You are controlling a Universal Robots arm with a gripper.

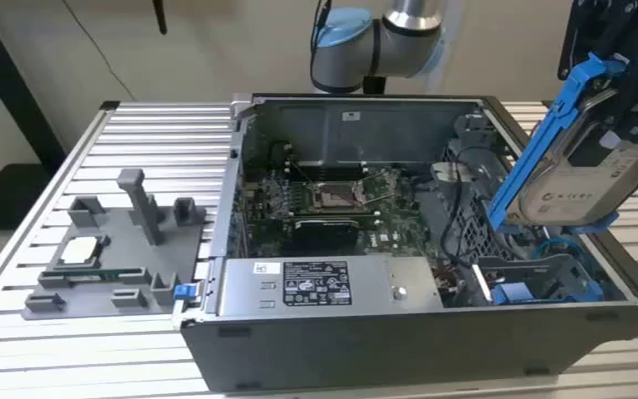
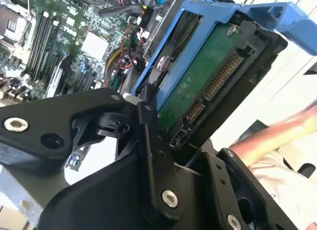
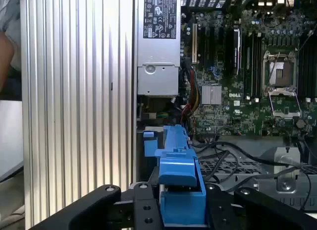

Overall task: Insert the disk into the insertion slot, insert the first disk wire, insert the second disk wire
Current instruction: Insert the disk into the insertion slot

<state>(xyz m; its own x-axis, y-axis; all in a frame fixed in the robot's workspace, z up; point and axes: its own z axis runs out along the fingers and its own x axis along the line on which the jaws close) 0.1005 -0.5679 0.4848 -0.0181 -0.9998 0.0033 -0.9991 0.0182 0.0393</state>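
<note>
My gripper point(image 1: 620, 137) is shut on the disk point(image 1: 581, 184), a silver-grey drive with a white label in a bright blue carrier. It holds the disk tilted steeply in the air above the open computer case, on the exterior view's right. The insertion slot point(image 1: 535, 281), a grey bay with blue rails, lies below the disk in the case's near corner, apart from it. In the second wrist view the disk's green circuit side point(image 2: 208, 74) faces the camera between the black fingers point(image 2: 148, 136). In the first wrist view the blue carrier edge point(image 3: 177, 165) sits between the gripper's black links.
The open case holds a motherboard point(image 1: 341, 199), a grey labelled power-supply box point(image 1: 319, 287) and black cables point(image 1: 458, 212) beside the bay. A grey fixture with parts point(image 1: 109, 249) lies on the slatted table at the exterior view's left. A person's arm point(image 2: 277, 136) is close by.
</note>
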